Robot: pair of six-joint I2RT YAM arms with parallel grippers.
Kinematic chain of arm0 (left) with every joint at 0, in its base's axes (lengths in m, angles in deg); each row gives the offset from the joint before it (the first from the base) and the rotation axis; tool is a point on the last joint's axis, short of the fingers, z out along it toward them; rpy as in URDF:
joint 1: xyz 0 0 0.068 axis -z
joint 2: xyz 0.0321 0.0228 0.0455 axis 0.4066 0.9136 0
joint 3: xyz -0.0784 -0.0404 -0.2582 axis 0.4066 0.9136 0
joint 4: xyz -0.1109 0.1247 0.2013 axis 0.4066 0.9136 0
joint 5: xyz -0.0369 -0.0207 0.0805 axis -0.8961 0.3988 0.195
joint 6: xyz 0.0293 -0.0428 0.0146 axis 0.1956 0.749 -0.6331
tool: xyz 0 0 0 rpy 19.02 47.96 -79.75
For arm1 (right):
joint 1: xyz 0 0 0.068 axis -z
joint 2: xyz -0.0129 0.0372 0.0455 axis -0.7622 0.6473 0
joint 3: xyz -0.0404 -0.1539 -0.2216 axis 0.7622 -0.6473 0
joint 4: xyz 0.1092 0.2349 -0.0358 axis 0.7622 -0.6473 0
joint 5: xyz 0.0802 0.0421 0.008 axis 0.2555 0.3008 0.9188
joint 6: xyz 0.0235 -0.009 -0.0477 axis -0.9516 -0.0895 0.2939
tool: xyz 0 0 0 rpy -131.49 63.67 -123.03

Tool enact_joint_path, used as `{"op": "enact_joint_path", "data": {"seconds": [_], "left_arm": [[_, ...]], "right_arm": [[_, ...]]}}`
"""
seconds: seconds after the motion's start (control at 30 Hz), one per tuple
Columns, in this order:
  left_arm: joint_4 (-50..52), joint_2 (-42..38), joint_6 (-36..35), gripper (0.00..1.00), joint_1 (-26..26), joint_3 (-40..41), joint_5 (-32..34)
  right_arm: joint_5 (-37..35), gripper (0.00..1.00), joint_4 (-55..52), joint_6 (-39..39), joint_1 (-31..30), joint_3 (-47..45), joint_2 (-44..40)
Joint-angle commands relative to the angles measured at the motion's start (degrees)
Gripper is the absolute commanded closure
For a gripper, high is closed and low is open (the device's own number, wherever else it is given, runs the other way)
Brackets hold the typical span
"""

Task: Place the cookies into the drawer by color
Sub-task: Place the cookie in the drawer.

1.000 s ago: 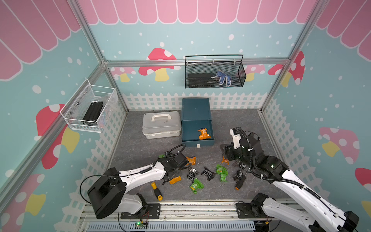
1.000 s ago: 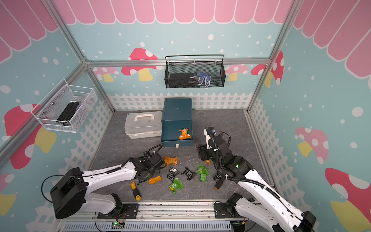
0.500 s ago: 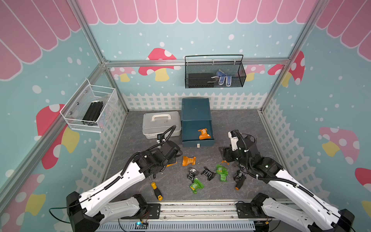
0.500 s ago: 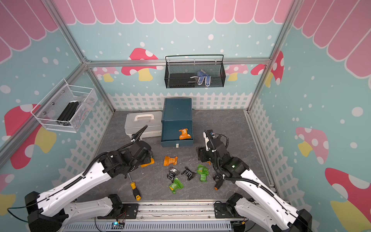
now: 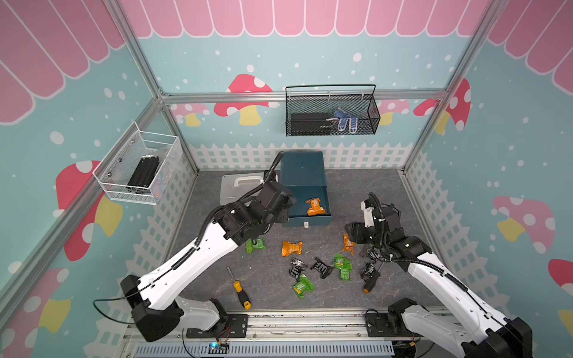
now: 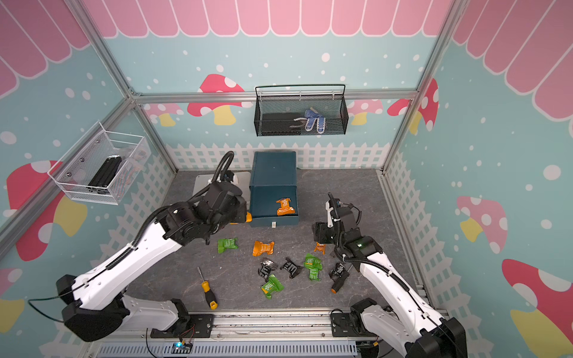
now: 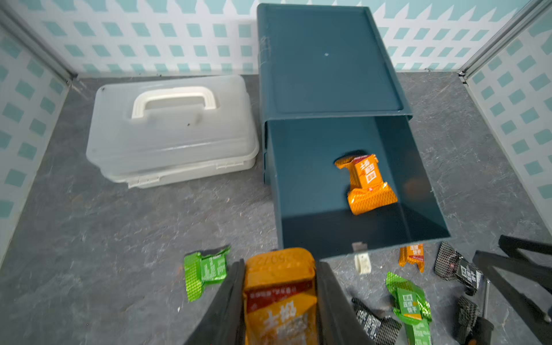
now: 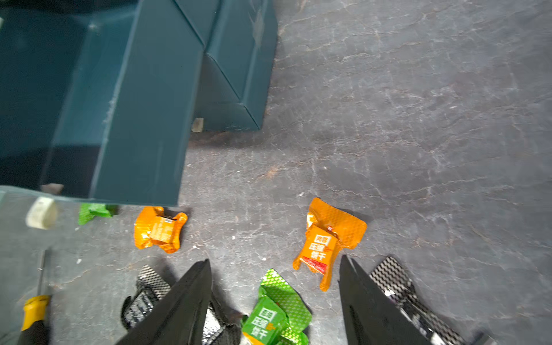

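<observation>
The left fingers (image 7: 230, 301) are clamped on an orange cookie (image 7: 277, 298), just left of the pulled-out top drawer (image 5: 310, 220) at mid-frame in a top view. A second orange cookie (image 5: 314, 207) lies inside that drawer. The right fingers (image 8: 185, 301) stand apart above loose cookies (image 5: 341, 266) on the bench (image 5: 356, 192), right of centre.

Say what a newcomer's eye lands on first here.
The teal drawer at the back stands pulled open, with one orange packet inside. By its front corner the left pincer grips a second packet, also orange. Loose packets in orange, green and black litter the grey floor in front, below the open right pincer.
</observation>
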Motion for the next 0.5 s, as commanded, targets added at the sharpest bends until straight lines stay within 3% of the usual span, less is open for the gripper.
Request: {"op": "enact_joint_path", "data": {"seconds": [0.0, 0.13, 0.2, 0.3, 0.47], "left_arm": [[0.8, 6.0, -5.4, 0.77, -2.5, -6.8, -1.7], [4.4, 14.6, -4.7, 0.78, -5.4, -14.5, -4.2], [5.0, 17.6, -3.4, 0.78, -7.9, -16.7, -8.7], [4.8, 23.0, -6.4, 0.81, -8.3, -19.5, -9.0], [3.9, 24.9, -6.0, 0.79, -9.0, -16.5, -12.6]], "right_arm": [[2.3, 0.29, 1.7, -2.4, -0.1, 2.1, 0.4], [-3.6, 0.27, -1.8, -1.2, 0.2, 1.6, 3.0], [-4.2, 0.27, -1.2, -1.5, 0.2, 1.0, 5.1], [-3.5, 0.27, -0.2, -1.8, 0.3, 1.4, 9.2], [-5.0, 0.28, 0.0, -2.3, 0.3, 1.6, 13.1]]}}
